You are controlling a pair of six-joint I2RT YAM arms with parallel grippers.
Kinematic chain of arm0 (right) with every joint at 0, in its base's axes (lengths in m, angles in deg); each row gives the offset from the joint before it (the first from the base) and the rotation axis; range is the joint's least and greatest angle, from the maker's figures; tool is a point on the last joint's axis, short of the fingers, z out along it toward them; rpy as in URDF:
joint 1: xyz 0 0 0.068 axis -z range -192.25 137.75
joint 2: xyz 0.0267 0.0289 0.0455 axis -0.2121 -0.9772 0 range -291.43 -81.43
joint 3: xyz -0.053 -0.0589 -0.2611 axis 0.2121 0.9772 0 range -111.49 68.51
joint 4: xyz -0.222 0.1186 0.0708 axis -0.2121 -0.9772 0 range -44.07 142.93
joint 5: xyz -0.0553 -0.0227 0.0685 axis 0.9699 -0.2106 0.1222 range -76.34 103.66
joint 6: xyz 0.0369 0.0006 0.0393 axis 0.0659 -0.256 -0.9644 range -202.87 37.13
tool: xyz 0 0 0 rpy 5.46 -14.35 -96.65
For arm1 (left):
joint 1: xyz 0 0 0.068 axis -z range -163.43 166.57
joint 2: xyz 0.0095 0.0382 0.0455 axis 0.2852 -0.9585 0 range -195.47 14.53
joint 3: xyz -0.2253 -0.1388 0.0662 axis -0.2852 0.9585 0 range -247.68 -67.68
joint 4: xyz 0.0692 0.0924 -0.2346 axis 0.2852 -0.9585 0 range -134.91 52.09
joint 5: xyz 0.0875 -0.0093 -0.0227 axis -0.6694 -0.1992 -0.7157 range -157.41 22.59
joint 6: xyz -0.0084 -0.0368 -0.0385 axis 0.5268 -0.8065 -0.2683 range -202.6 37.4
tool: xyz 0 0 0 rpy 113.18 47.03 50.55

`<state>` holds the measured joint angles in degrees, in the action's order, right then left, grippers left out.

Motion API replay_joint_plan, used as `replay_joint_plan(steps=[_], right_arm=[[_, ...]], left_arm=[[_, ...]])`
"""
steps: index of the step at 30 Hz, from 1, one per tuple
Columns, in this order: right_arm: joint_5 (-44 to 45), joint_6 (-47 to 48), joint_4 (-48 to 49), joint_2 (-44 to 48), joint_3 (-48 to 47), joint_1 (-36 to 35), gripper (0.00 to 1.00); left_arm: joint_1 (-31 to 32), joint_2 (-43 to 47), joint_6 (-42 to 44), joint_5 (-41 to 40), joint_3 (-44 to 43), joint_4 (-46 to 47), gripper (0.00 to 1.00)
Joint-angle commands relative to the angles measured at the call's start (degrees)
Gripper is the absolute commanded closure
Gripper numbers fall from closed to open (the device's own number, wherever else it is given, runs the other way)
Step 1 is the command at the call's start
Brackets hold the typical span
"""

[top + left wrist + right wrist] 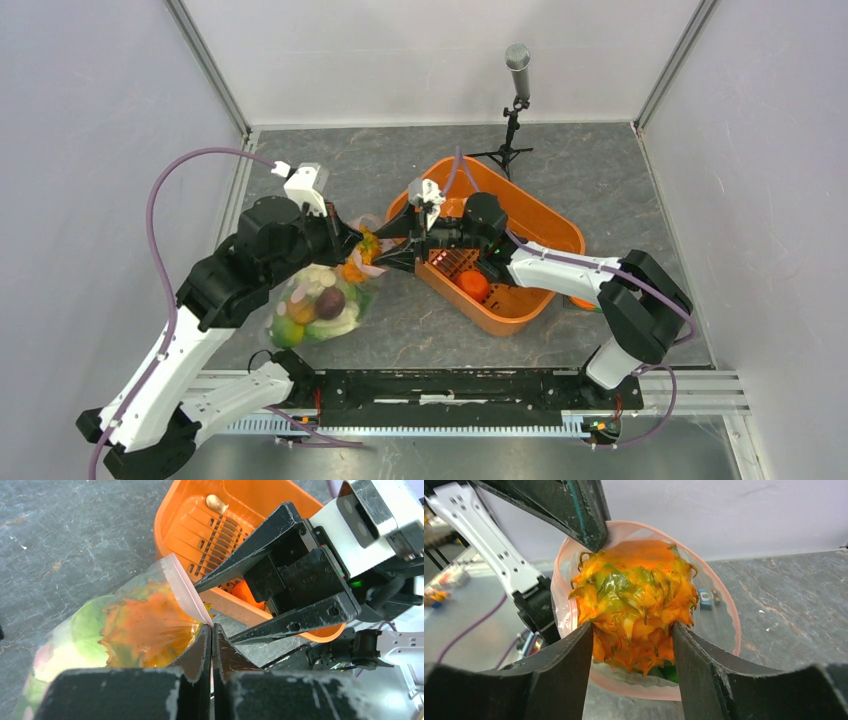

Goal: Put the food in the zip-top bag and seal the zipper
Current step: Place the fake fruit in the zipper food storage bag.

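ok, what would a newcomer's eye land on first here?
The spiky orange dragon fruit, sitting in the mouth of the clear zip-top bag left of centre, between the open fingers of the right claw. Then the left claw, pinched shut on the bag's pink zipper strip, and the orange basket to the right with an orange piece inside.

The right gripper (383, 253) reaches over the table (400, 340) with its black fingers spread in a V, their tips at the dragon fruit in the mouth of the zip-top bag (300, 325). The left gripper (347, 238) meets that mouth from the opposite side. The bag's clear body, packed with food (312, 285) including a purple fruit (330, 302), lies nearer than both grippers. Behind the right gripper, under its wrist, stands the orange slotted basket (540, 225) holding one orange piece (474, 285), and a microphone stand (517, 60) rises well beyond.
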<state>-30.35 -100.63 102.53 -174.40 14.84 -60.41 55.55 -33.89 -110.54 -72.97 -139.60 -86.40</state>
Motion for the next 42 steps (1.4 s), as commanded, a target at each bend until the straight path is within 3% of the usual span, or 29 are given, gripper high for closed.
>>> replay_joint_plan(steps=[1,4,10,12,15,17,20,22,23,25,28,32,34,37,39,42], right_arm=[[-3.86,15.52,-18.27,2.14,-5.88,-4.88,0.38],[-4.05,20.24,-23.25,1.56,-7.71,-6.95,0.36],[-4.92,19.92,-17.4,2.44,-6.98,-7.75,0.46],[-5.47,16.03,-10.78,3.32,-5.05,-7.4,0.55],[-9.64,2.6,6.91,3.65,-1.16,-5.84,0.55],[-11.65,-2.2,12.49,3.7,-0.4,-5.03,0.55],[-10.79,5.18,1.02,4.1,-2.46,-5.59,0.55],[-1.78,13.33,-11.38,5.27,-3.76,-6.53,0.55],[3.86,15.05,-15.51,5.58,-4.25,-6.66,0.51],[9.15,13.81,-15.18,5.53,-3.64,-6.6,0.49],[24.32,5.27,-17.11,4.47,-3.88,-6.6,0.49],[34.53,-0.41,-18.31,3.51,-3.08,-6.56,0.5],[37.56,-3.17,-13.64,5.02,1.43,-5.86,0.5],[23.61,-1.33,-2.83,5.89,3.23,-5.5,0.54],[15.22,-0.81,5.4,7.33,4.68,-5.94,0.49],[10.55,-9.0,18.54,8.65,7.74,-3.91,0.5]], left_arm=[[0.48,-2.18,1.37,4.57,-5.42,8.53,0.98],[0.48,-2.06,3.03,1.49,-7.09,6.76,0.98],[0.49,-2.85,2.34,5.3,-6.51,5.57,0.98],[0.49,-2.11,2.11,5.3,-5.51,6.29,0.98],[0.48,-1.58,2.43,5.3,-5.41,5.86,0.98],[0.5,-1.15,2.72,5.3,-5.19,5.75,0.98],[0.48,-1.22,3.76,5.3,-4.48,5.83,0.98],[0.49,-1.96,4.78,7.66,-4.82,5.14,0.98],[0.48,-2.14,5.33,9.48,-4.9,5.2,0.98],[0.49,-2.44,6.78,14.22,-4.91,6.05,0.98],[0.49,-1.49,8.49,21.06,-4.63,8.67,0.98],[0.48,0.43,8.57,21.16,-4.43,8.89,0.98],[0.48,1.45,8.32,21.07,-3.74,8.81,0.98],[0.5,2.6,8.09,18.39,-1.66,9.17,0.98],[0.48,2.26,8.26,17.61,-1.29,8.74,0.98],[0.49,1.38,8.65,17.58,-1.84,7.85,0.98]])
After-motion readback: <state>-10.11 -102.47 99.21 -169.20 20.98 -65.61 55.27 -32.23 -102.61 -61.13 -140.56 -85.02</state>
